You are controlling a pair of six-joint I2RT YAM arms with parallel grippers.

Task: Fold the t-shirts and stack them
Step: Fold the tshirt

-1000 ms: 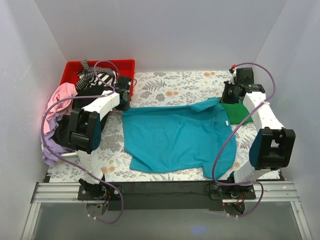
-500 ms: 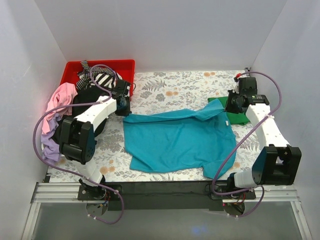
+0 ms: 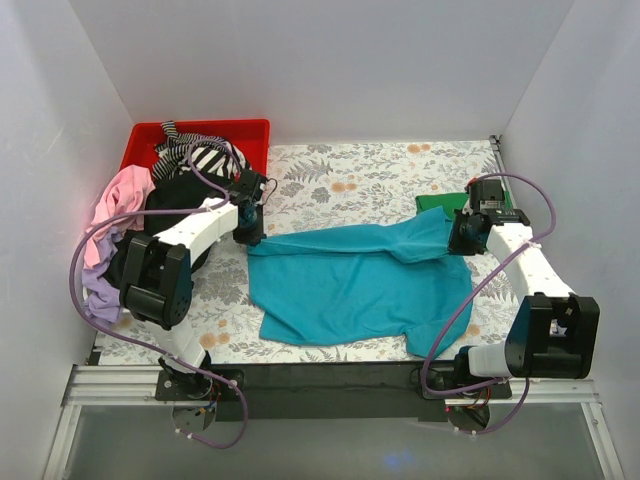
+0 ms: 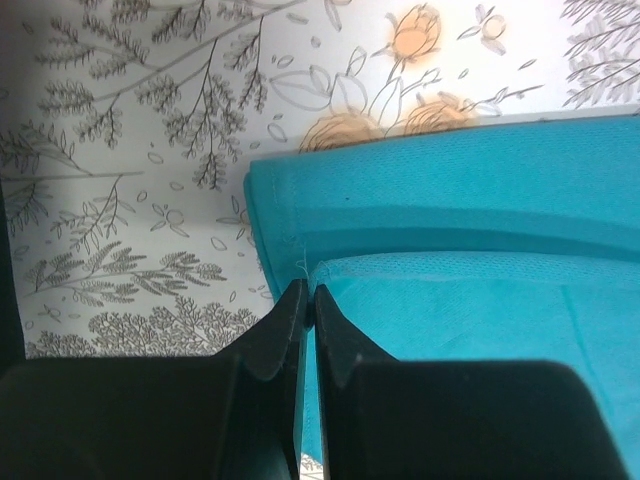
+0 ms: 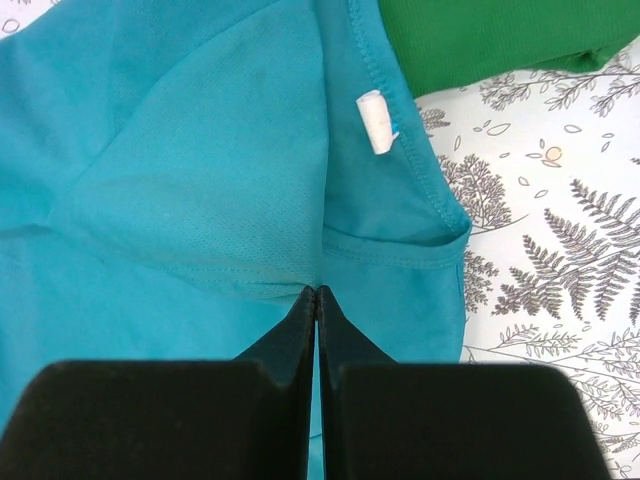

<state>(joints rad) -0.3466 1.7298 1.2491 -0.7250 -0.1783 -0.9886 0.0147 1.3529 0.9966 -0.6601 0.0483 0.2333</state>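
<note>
White-and-black left arm [image 3: 200, 216] and right arm [image 3: 525, 255]: white link shells, black joint housings, thin lilac cable [image 3: 73, 272] looping behind each pincer. Left pincer [image 4: 307, 297] and right pincer [image 5: 316, 293]: matte black wedge fingers, thin tips.

Teal shirt [image 3: 360, 285]: matt cloth, with a fine knit mesh showing on the inner face and stitched hems. It carries a small white label [image 5: 376, 121], material not discernible. Green shirt [image 5: 480, 35]: matt cloth, even knit. Tabletop [image 3: 370, 175]: smooth matt covering printed with grey ferns and orange flowers. Bin [image 3: 200, 125]: red plastic, slight gloss. Left pincer [image 4: 305, 292] and right pincer [image 5: 316, 294]: black, matt, smooth, apparently plastic.
</note>
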